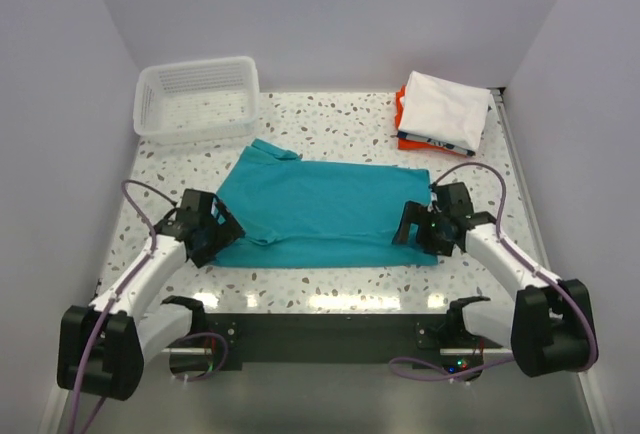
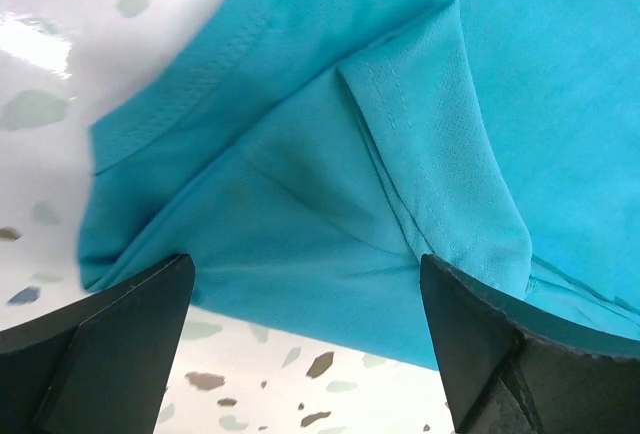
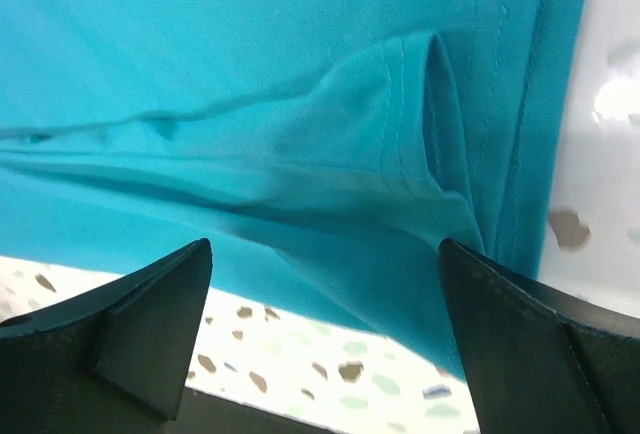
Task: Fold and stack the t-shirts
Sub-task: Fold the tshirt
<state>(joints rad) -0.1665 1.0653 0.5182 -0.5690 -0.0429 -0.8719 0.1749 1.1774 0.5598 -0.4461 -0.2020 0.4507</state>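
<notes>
A teal t-shirt [image 1: 325, 209] lies spread flat across the middle of the table. My left gripper [image 1: 222, 233] hovers open over its near left corner, where a folded sleeve and hem [image 2: 400, 184] show between the black fingers [image 2: 110, 334]. At the near right corner my right gripper [image 1: 415, 229] is open too, with a creased sleeve [image 3: 400, 154] lying between its fingers [image 3: 520, 344]. Neither gripper holds cloth. At the back right sits a stack of folded t-shirts, with a white one [image 1: 445, 109] on top and an orange one [image 1: 400, 119] under it.
A white slatted plastic basket [image 1: 197, 97] stands at the back left. Walls close the table on the left, right and back. The speckled tabletop [image 1: 340, 279] shows in front of the teal shirt, next to the arm bases.
</notes>
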